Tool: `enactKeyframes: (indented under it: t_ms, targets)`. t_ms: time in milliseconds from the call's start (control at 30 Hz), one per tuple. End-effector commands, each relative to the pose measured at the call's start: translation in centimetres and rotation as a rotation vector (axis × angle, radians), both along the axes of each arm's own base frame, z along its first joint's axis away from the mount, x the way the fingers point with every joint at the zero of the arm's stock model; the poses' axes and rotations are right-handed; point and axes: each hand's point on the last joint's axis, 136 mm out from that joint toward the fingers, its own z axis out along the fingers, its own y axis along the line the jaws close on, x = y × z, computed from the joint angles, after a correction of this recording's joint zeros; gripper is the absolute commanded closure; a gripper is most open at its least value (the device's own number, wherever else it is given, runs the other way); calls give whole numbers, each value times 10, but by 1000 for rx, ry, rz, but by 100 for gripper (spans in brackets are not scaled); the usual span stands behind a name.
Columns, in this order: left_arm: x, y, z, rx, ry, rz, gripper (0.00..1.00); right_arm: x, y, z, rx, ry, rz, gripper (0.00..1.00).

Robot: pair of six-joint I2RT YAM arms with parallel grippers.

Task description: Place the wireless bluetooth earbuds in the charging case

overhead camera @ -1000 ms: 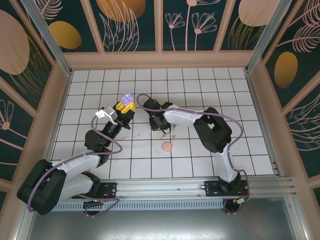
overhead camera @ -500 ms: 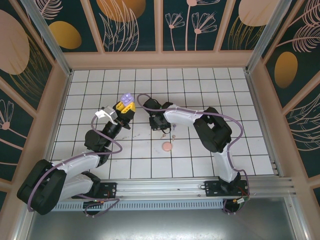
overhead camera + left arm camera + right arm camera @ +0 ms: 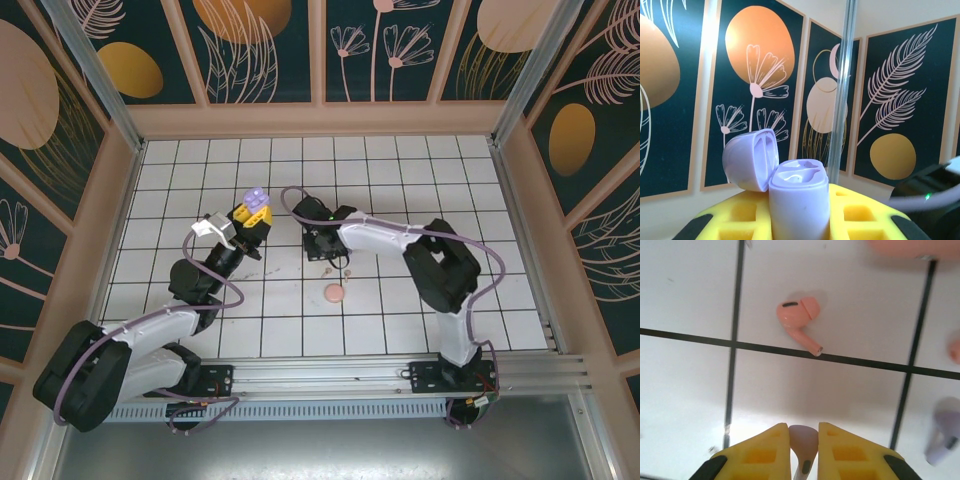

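Right arm (image 3: pixel 385 238) has swung its elbow farther out to its own right since a second ago, while the right gripper (image 3: pixel 322 250) stays low over the same patch of tiled floor (image 3: pixel 400 180); the left arm and its load have not moved. Confirm the right gripper's state in the right wrist view: its yellow fingers (image 3: pixel 762 450) are pressed in on a pale earbud (image 3: pixel 804 442), which sits between the two tips, and both tips appear to touch it. You cannot tell whether it is held by the stem or the head. Ahead of those fingertips and slightly to the left, a pink earbud (image 3: pixel 799 320) lies on its side on the floor, its stem tip resting on a dark grout line. Off to the right of the fingertips, well apart from them, a purple earbud (image 3: pixel 942 432) lies on the floor, blurred. In the top view, note a pink disc (image 3: pixel 333 293) on the floor near the right gripper, on the side facing the arm bases, not touching it. Confirm the left gripper (image 3: pixel 799 227): it is clamped on the charging case (image 3: pixel 799 192), which stands upright between its yellow fingers. The lid (image 3: pixel 751 160) is hinged open and tilts away to the left of the case body, exposing the two sockets on top. The left gripper sits well apart from the right gripper, to that gripper's left.
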Motion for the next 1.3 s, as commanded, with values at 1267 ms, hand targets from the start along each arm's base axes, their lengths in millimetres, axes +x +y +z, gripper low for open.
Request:
enactKeyframes:
  t_ms: [1267]
  targets:
    - [-10, -62, 35, 245, -242, -236, 100, -69, 21, 358, 658, -949, 421, 84]
